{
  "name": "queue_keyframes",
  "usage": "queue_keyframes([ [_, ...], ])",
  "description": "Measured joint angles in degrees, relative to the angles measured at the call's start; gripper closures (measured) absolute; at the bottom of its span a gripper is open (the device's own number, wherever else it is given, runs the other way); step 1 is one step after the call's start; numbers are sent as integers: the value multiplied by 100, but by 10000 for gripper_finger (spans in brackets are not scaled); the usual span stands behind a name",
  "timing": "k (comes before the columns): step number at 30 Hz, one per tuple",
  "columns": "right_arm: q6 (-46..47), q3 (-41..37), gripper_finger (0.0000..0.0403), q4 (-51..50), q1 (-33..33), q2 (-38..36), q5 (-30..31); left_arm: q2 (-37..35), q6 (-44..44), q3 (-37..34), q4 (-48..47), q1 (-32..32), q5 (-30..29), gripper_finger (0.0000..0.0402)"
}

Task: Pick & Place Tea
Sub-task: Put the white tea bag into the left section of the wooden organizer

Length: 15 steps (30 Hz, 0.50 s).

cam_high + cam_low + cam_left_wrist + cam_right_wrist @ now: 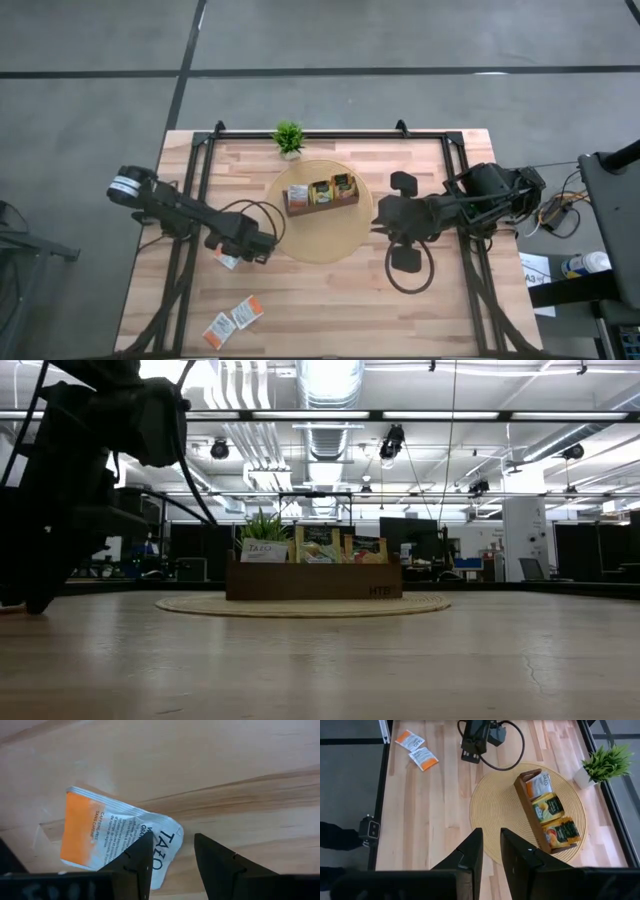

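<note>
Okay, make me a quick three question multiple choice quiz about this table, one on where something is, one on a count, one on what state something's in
1. Where does the brown tray stand?
A. on the round woven mat
B. on the bare wood at the near edge
C. beside the right arm's base

2. How many loose sachets lie together near the table's front-left corner?
A. none
B. two
C. five

3. How is the left gripper set over the white-and-orange sachet?
A. clamped shut and lifting it high
B. open, with the sachet flat on the wood and one finger over its edge
C. far off, above the plant

Answers: 1 A, the high view shows the tray in the middle of the mat. 2 B, two white-and-orange packets lie side by side there. 3 B, the left wrist view shows a gap between the fingers and the sachet lying on the table.
</note>
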Motion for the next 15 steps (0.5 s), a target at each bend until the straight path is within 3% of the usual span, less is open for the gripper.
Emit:
queue_keyframes([
  [7, 0, 0, 339, -1, 0, 0, -2, 191, 155, 22, -17, 0, 13, 274],
  [13, 0, 0, 339, -1, 0, 0, -2, 106, 218, 25, -1, -9, -120, 379],
  [15, -11, 0, 339, -1, 0, 0, -2, 56, 253, 13, -96, -10, -248, 394],
])
